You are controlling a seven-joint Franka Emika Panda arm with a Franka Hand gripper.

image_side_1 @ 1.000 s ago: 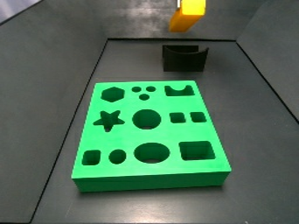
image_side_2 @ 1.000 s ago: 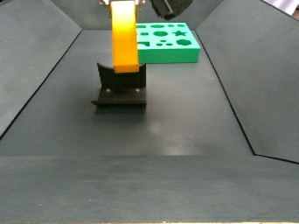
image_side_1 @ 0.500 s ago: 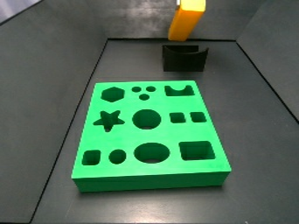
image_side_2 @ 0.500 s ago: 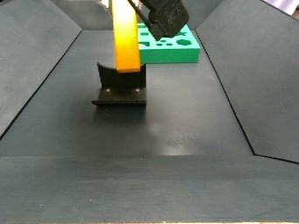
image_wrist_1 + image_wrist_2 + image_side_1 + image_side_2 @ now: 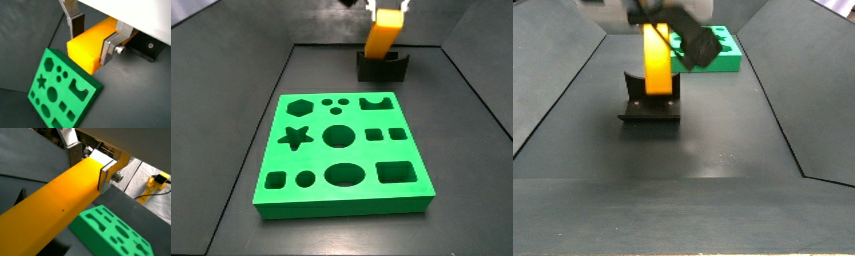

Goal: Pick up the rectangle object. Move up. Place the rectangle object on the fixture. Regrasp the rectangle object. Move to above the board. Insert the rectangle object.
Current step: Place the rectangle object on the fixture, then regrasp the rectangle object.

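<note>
Dark floor: claw [image 5: 93, 41], block [image 5: 381, 36], fixture [image 5: 381, 67].

Over the last second the gripper [image 5: 385, 6] has come down toward the fixture [image 5: 381, 66], carrying the rectangle object [image 5: 380, 35] with it. In a side view the block, earlier showing only its lower end at the frame's top edge, now reaches down to the fixture's notch. In a side view the gripper [image 5: 652, 22] (previously just a dark corner at the top) now fills the upper middle, and the rectangle object [image 5: 656, 62] has sunk lower against the fixture [image 5: 649, 104].
</note>
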